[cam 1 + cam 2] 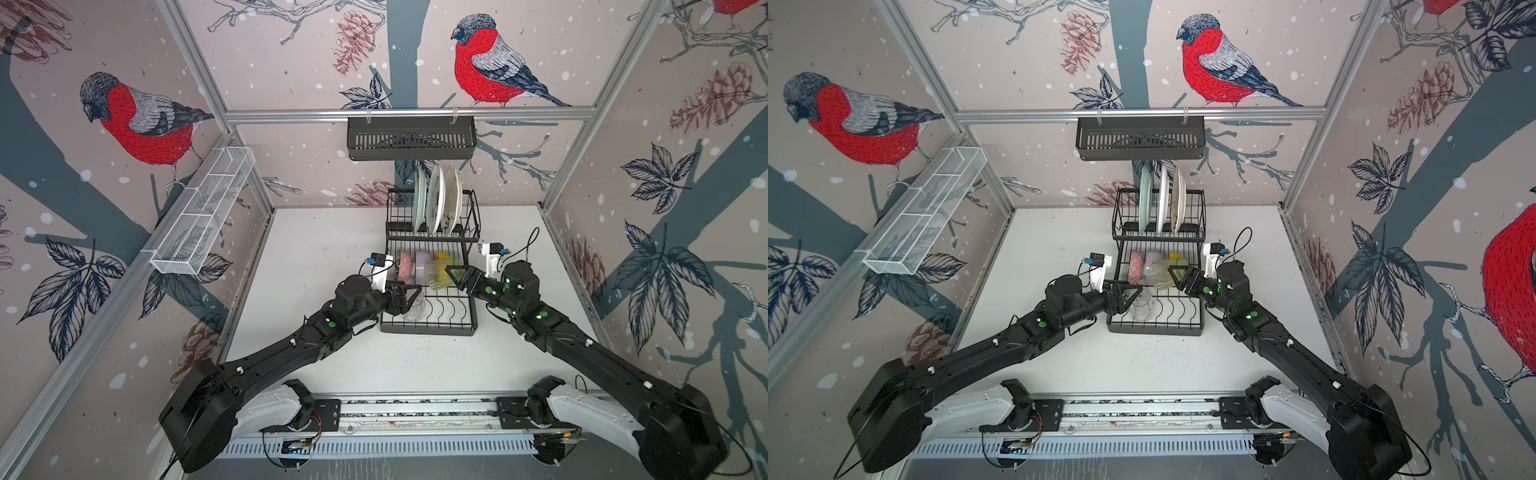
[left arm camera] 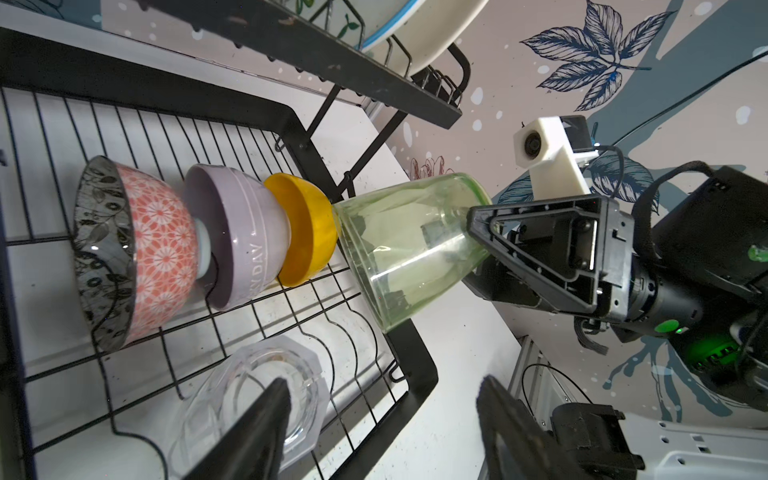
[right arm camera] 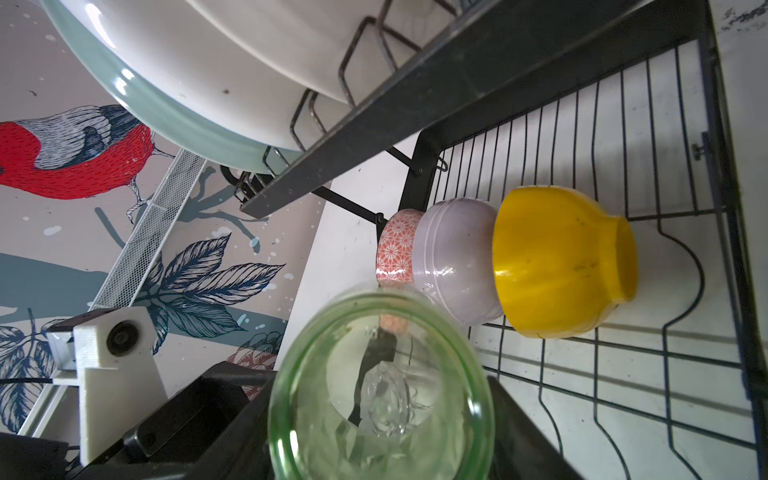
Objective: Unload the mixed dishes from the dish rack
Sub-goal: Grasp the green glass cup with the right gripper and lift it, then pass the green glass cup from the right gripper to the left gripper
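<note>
At the left we see the left gripper (image 2: 380,419) spread, empty, in the air above the clear glass (image 2: 249,399), which lies on the lower grid of the dish rack (image 1: 428,328). Further right, 3 bowls stand on edge: pink (image 2: 153,253), lilac (image 2: 241,237), yellow (image 2: 307,232). At the right, the right gripper (image 1: 457,276) pinches the green glass (image 2: 407,245). Above, 3 plates (image 1: 436,199) stand upright in the upper tier.
</note>
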Available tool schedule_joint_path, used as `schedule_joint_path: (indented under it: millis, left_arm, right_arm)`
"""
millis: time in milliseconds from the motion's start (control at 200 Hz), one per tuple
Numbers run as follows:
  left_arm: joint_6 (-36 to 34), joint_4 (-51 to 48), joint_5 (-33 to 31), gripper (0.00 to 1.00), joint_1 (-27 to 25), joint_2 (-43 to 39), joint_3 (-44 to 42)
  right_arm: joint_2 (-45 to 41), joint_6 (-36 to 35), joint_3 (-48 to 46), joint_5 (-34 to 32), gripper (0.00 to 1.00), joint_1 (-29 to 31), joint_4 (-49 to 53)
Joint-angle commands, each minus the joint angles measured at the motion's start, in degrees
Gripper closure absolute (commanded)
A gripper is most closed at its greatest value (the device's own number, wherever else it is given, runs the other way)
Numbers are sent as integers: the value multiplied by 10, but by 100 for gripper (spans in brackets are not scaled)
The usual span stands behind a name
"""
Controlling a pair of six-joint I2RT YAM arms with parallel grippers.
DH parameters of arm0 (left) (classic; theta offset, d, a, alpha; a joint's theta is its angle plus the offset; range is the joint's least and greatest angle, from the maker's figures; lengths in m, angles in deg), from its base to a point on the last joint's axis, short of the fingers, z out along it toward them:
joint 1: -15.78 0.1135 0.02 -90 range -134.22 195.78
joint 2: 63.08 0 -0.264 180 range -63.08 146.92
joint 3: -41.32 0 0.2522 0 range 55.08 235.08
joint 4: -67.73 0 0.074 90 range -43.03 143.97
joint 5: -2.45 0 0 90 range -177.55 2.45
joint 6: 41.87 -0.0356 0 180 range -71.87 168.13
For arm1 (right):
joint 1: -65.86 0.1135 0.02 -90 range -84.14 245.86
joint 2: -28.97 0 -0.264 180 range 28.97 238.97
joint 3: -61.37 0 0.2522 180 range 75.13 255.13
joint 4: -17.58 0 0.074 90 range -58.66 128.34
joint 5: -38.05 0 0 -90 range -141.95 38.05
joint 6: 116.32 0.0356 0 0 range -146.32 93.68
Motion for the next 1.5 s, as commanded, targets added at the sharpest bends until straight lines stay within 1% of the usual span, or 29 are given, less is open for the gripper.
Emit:
schedule_joint_path:
  millis: [0, 180, 350, 525, 730, 800, 955, 1066, 1141, 1341, 1496]
  left_arm:
    - [1, 71, 30, 32, -3, 19, 8]
    - [2, 110, 29, 33, -5, 53, 18]
    - [6, 147, 46, 34, -6, 84, 26]
    - [9, 177, 58, 41, -8, 105, 28]
    - [16, 205, 54, 44, -9, 116, 22]
    - [19, 208, 55, 49, -9, 122, 24]
    - [21, 214, 64, 54, -9, 135, 33]
    - [24, 220, 66, 56, -9, 138, 34]
    - [24, 223, 66, 60, -9, 138, 33]
    - [25, 243, 72, 64, -9, 136, 27]
    - [26, 262, 78, 69, -9, 132, 20]
  right_arm:
    - [2, 26, 4, 30, 44, -1, -48]
    - [9, 38, -1, 53, 43, -2, -61]
    - [10, 55, -9, 66, 43, -4, -81]
    - [11, 64, -10, 74, 43, -7, -92]
    - [25, 81, -13, 94, 43, -9, -111]
    - [28, 86, -14, 94, 43, -8, -112]
    - [25, 94, -23, 90, 43, -8, -119]
    - [26, 107, -31, 98, 43, -9, -138]
    - [32, 118, -35, 105, 43, -9, -147]
    - [44, 136, -42, 125, 43, -9, -172]
    - [47, 144, -44, 132, 43, -9, -181]
